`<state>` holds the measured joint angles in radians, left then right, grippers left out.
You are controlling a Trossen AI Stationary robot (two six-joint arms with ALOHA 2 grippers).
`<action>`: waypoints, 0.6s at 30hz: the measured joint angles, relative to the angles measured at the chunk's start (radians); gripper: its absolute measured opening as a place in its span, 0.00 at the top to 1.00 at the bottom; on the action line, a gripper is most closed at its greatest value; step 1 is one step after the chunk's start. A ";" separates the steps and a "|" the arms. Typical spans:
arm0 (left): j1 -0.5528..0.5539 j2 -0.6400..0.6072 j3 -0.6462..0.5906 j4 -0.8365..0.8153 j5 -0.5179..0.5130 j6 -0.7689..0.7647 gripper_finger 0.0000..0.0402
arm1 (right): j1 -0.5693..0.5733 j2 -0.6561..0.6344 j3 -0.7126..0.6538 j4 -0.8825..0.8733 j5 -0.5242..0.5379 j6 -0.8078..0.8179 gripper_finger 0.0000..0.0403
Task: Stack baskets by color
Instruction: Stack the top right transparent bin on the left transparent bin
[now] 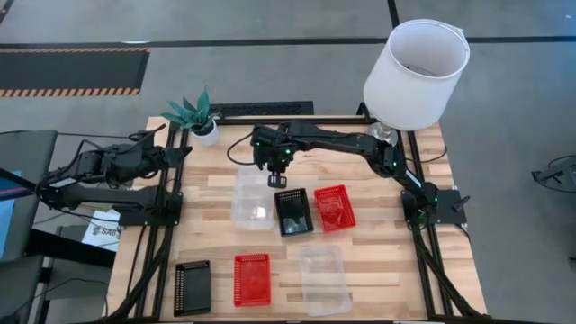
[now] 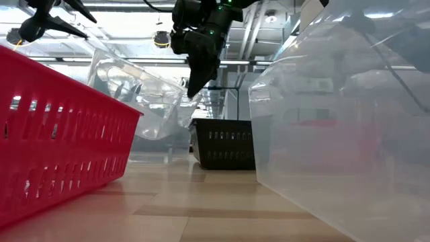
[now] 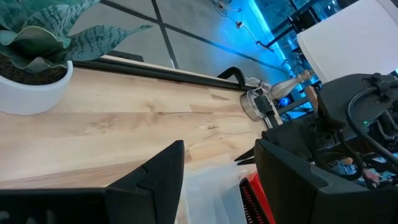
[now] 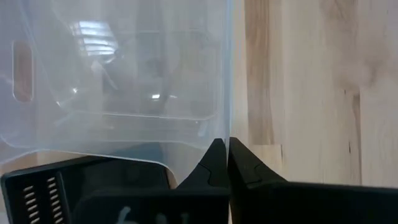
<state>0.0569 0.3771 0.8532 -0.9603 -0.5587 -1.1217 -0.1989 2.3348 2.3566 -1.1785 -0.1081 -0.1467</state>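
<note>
A clear basket point(image 1: 252, 200) is near the table's middle, tilted in the low view point(image 2: 138, 94). My right gripper point(image 1: 277, 180) is shut on its rim at the far right corner. Beside it rest a black basket point(image 1: 292, 212) and a red basket point(image 1: 335, 207), both on their bottoms. Near the front edge lie another black basket point(image 1: 192, 286), a red one point(image 1: 252, 277) and a clear one point(image 1: 324, 279). My left gripper point(image 3: 217, 186) waits open at the table's far left, touching nothing. My right gripper pinches the clear basket's thin rim point(image 4: 227, 124) between its two fingers, at the far right corner next to the black basket point(image 4: 56, 186). The fingers slant steeply down from above. The basket hangs tilted, the held side raised; whether its low side touches the table I cannot tell.
A large white lampshade point(image 1: 416, 61) stands at the far right corner and a small potted plant point(image 1: 198, 115) at the far left. The near red basket point(image 2: 54, 148) and near clear basket point(image 2: 336, 121) fill the low view's foreground. Bare wood lies between the two rows.
</note>
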 joint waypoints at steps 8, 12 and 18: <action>0.000 0.000 0.000 0.000 0.000 0.000 0.54 | -0.007 -0.026 -0.001 -0.022 -0.001 0.012 1.00; 0.000 0.000 0.000 0.000 0.000 0.000 0.54 | -0.008 -0.044 -0.001 -0.025 0.000 0.010 1.00; 0.000 0.000 0.000 0.000 -0.003 0.000 0.54 | -0.012 -0.055 0.000 -0.038 -0.003 0.003 1.00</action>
<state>0.0570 0.3767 0.8532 -0.9600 -0.5621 -1.1217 -0.2111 2.2794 2.3563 -1.2165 -0.1113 -0.1432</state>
